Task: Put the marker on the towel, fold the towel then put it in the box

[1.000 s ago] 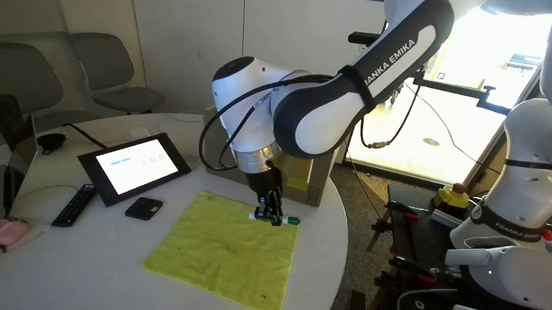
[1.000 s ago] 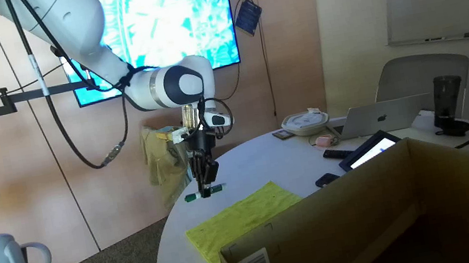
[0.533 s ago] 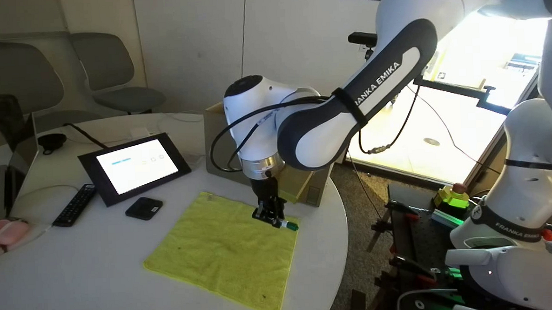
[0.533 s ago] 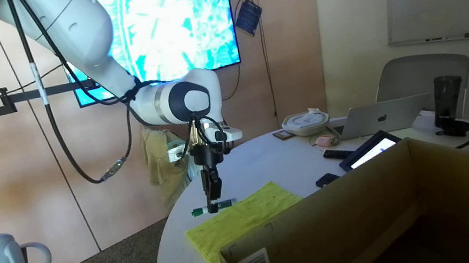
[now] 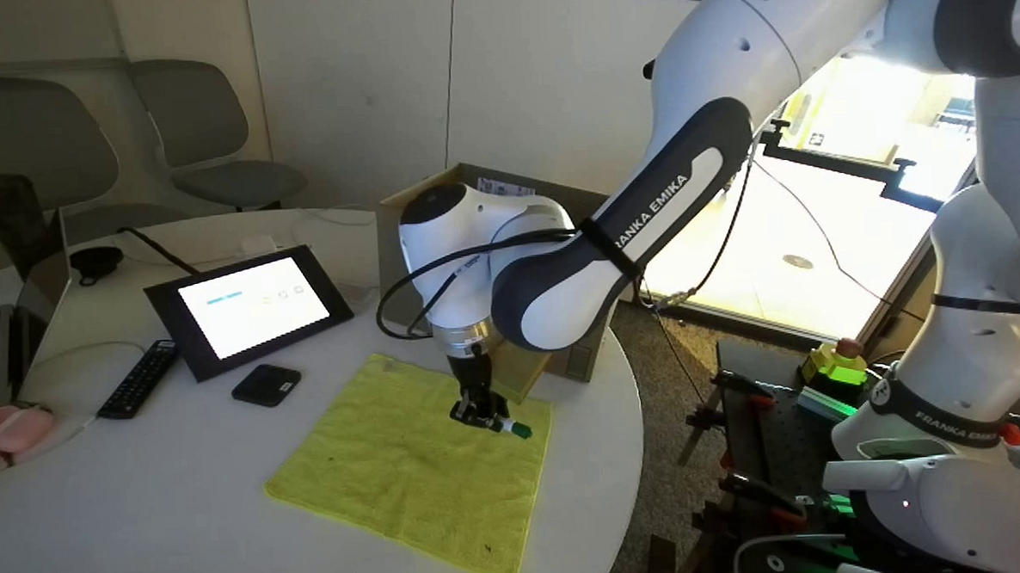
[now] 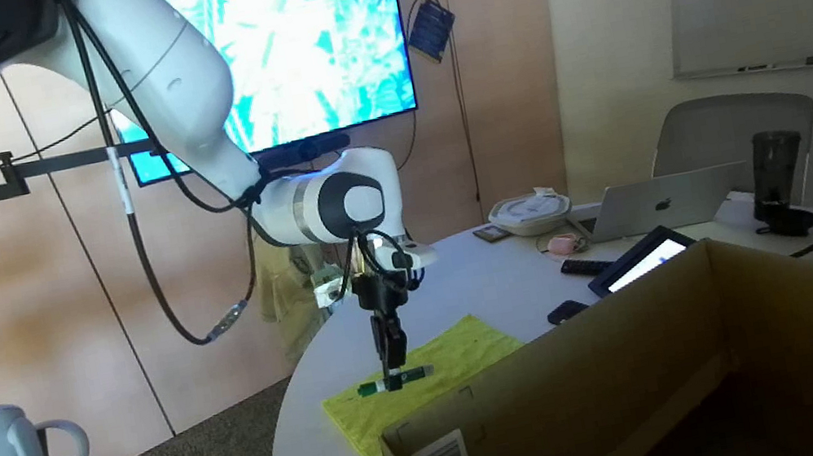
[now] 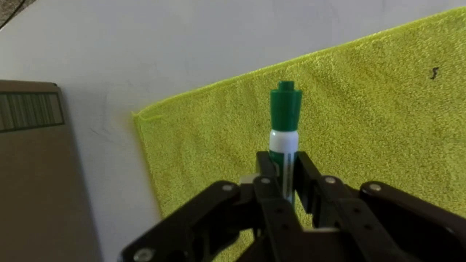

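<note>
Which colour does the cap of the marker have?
The marker's cap is plain dark green; it shows best in the wrist view.

Remote [image 5: 138, 379] near black block [image 5: 266, 385]; tablet [image 5: 253, 308] lit; laptop [image 6: 667, 202] open.

I have room to go across above the flat towel [image 5: 402, 476]. The big box [image 6: 642, 354] stands tall just beside it and blocks that side. Off another edge, a small black block [image 5: 266, 385] and a tilted screen [image 5: 250, 312] get in my way.
</note>
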`<state>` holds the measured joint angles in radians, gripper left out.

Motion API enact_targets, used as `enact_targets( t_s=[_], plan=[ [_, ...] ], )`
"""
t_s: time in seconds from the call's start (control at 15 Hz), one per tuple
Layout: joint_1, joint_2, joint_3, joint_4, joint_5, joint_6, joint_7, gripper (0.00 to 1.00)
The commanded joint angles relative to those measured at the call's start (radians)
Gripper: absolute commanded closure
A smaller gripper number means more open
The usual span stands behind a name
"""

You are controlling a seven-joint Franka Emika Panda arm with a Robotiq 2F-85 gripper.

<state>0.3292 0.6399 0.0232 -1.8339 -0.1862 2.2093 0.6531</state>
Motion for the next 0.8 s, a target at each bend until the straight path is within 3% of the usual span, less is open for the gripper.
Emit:
enact_targets(
  t_s=[0.0,0.27,0.4,0.47,0.6,0.73],
  plan=[
    [0.048,0.081,-0.043,0.11,-0.073,0.001,0.012,0.94],
    [0.071,0.144,-0.064,0.198,-0.103,0.001,0.022,0.94],
    [0.074,0.167,-0.068,0.231,-0.094,-0.002,0.024,0.87],
    [0.076,0.177,-0.07,0.245,-0.09,-0.006,0.027,0.6],
    [0.078,0.191,-0.074,0.262,-0.089,-0.007,0.033,0.53],
    [0.078,0.198,-0.078,0.269,-0.088,-0.007,0.037,0.36]
  ],
)
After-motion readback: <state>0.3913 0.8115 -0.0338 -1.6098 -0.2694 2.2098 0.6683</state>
